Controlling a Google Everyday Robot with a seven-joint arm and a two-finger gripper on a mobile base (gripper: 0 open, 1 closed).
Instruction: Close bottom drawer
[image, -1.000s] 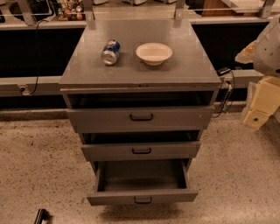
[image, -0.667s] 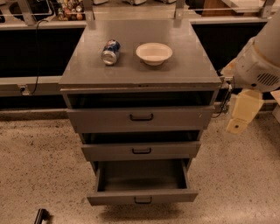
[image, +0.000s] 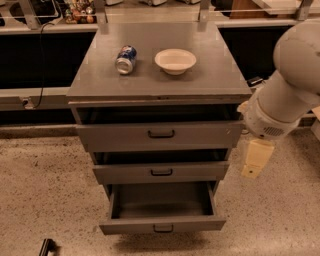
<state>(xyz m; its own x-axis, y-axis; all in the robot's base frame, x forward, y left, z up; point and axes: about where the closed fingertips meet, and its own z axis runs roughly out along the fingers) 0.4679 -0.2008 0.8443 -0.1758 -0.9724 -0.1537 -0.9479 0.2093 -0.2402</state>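
Observation:
The bottom drawer (image: 162, 226) is the lowest of three grey drawers and stands pulled far out, showing a plain grey inside and a small black handle on its front. The middle drawer (image: 161, 172) and the top drawer (image: 160, 134) stand slightly out. My gripper (image: 255, 159) hangs from the white arm (image: 290, 85) at the right of the cabinet, level with the middle drawer, above and to the right of the bottom drawer, touching nothing.
On the cabinet top (image: 205, 80) lie a blue can (image: 125, 59) on its side and a white bowl (image: 175, 60). Behind stands a dark counter (image: 35, 55). The floor is speckled. A small dark object (image: 46, 247) lies at the lower left.
My arm and gripper have moved left and down, from the far right edge toward the cabinet's right side. The drawers have not moved.

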